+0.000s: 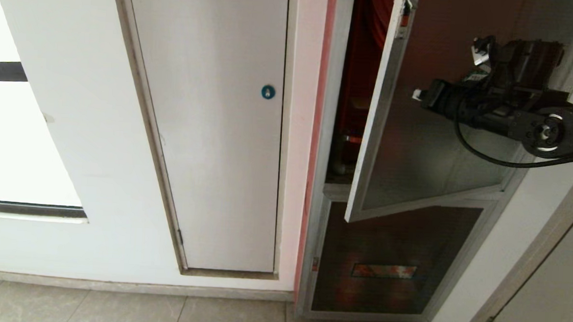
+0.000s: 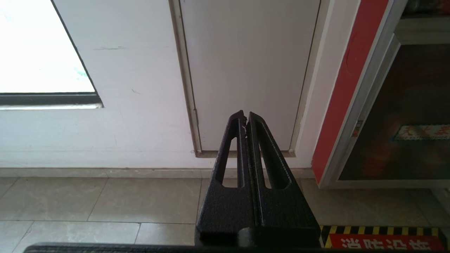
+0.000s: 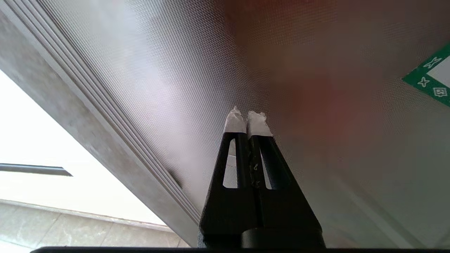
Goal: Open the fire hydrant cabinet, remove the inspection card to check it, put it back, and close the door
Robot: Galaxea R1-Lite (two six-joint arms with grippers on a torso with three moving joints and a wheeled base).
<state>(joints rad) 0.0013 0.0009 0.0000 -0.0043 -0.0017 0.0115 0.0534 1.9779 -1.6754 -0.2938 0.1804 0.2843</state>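
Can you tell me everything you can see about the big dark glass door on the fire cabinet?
The door is a tall panel of dark frosted, finely dotted glass in a silvery metal frame. It stands partly open, its free edge swung out from the cabinet, so a strip of red inside shows beside it. A corner of a white sticker with a green border sits on the glass. The right gripper, shut, has its white-taped tips right at the glass; contact isn't certain.

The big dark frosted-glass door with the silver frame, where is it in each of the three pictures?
Head view: the dark frosted-glass door in its aluminium frame hangs ajar at upper right, the right gripper before it.
Left wrist view: not in it; only the smaller lower dark glass panel shows.
Right wrist view: its glass fills the picture.
Shared landmark: the grey floor tiles.
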